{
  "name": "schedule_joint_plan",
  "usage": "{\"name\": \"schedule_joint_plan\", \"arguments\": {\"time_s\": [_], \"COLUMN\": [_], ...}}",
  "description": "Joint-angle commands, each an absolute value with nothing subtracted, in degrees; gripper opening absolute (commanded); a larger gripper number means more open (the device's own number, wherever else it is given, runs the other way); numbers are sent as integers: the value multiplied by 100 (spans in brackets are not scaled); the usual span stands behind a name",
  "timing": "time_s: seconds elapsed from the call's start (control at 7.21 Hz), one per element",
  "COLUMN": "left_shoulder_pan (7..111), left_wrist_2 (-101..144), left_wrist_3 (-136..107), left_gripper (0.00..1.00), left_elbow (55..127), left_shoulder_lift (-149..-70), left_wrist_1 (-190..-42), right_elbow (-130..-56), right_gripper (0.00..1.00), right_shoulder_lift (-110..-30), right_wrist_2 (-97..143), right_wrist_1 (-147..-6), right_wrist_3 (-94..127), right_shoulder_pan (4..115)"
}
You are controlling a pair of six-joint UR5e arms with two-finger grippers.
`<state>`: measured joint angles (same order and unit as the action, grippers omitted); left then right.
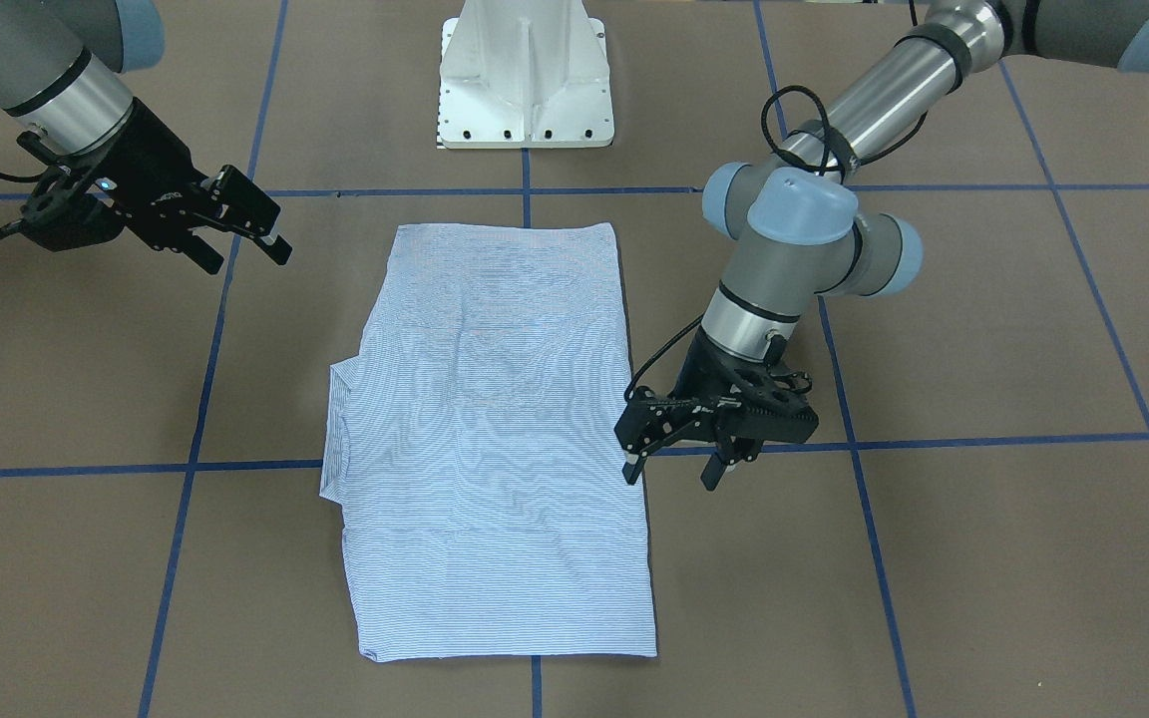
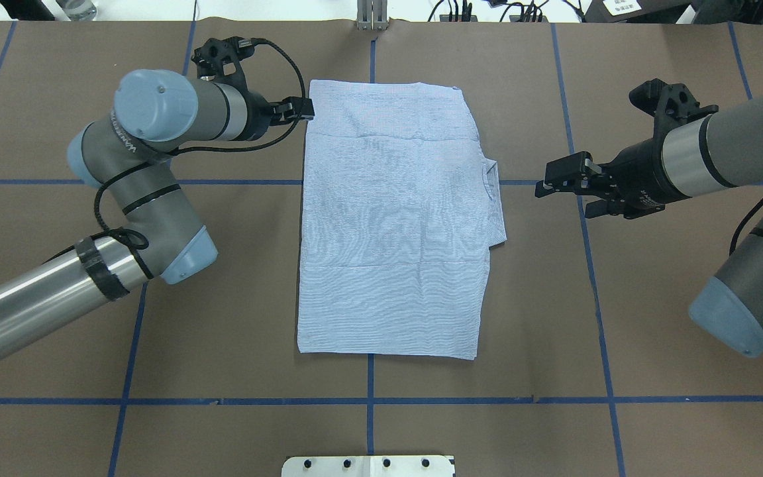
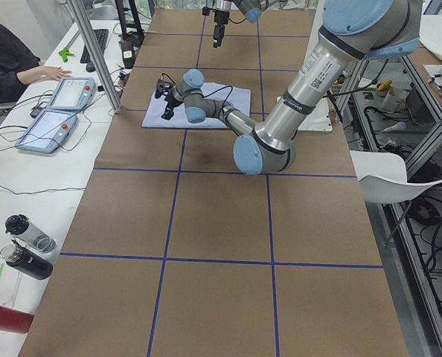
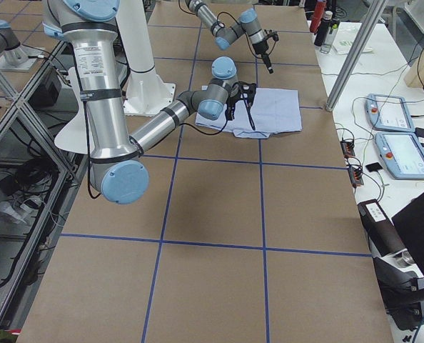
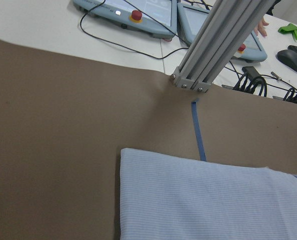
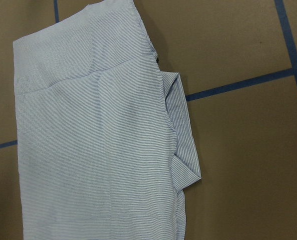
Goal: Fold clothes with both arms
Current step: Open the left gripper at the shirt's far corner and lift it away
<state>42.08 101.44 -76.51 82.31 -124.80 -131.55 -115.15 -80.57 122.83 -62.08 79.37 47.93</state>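
Blue-and-white pinstriped shirt (image 1: pixel 495 429) lay as a long folded panel, flat on the brown surface (image 1: pixel 983 558). The next fold would likely go best with both pairs pinching matching corners and lifting evenly. One long edge lay just beside the left fingers (image 1: pixel 631 464), spread and empty. The collar side lay well apart from the right fingers (image 1: pixel 273 242), also spread.

Shirt (image 1: pixel 495 429) is lying folded flat in a long rectangle on the brown bench (image 1: pixel 983 329). Left pincer (image 1: pixel 671 477) hangs spread wide right at its edge. Right pincer (image 1: pixel 247 257) is spread too, well off to the side.
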Motion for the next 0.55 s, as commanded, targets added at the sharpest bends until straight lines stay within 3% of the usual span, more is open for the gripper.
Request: {"name": "schedule_joint_plan", "arguments": {"time_s": [0.0,0.14,0.42], "left_shoulder_pan": [4123,3965,2592], "left_wrist_2": [11027,11196,10142], "left_wrist_3": [-8345,-8985,-10390], "left_gripper": [100,100,99], "left_elbow": [9985,10541,10696], "left_shoulder_lift": [-11492,-11183,-11074], "left_wrist_1": [-11897,-11892,-12101], "right_elbow": [-11522,-11522,-11540], "right_gripper": [100,100,100], "right_shoulder_lift": [-8164,-8182,-8314], "right_wrist_2": [12077,12085,12137], "right_wrist_1": [-6214,-6214,-6205], "right_wrist_3": [7937,7945,7937], "right_shoulder_pan": [4746,4711,4693]}}
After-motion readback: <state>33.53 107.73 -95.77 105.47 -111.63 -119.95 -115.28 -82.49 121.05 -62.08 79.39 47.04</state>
